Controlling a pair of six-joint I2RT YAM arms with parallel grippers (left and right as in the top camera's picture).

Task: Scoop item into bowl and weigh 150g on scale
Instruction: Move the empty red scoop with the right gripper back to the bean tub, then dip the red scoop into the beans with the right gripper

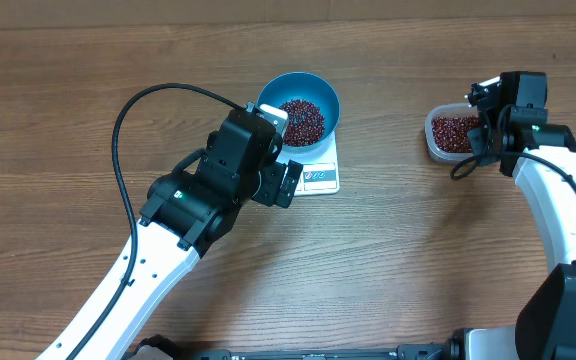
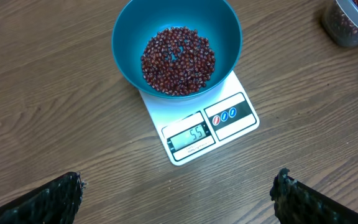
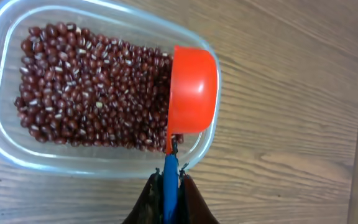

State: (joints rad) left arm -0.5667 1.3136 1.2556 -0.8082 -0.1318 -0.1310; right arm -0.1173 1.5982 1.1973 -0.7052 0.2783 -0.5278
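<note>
there, beans (image 2: 178,59) in bowl (image 2: 129,31) and tub (image 3: 73,167)

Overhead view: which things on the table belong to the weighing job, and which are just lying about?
In the job:
blue bowl of beans, sitting on the scale
clear tub holding more beans
orange scoop, gripped by the right gripper at the tub's end

Lying about:
nothing that shows; the only extras are the arms' black cables

White arms (image 1: 148,272), black joints (image 1: 223,170), black cables (image 1: 117,130)
</note>
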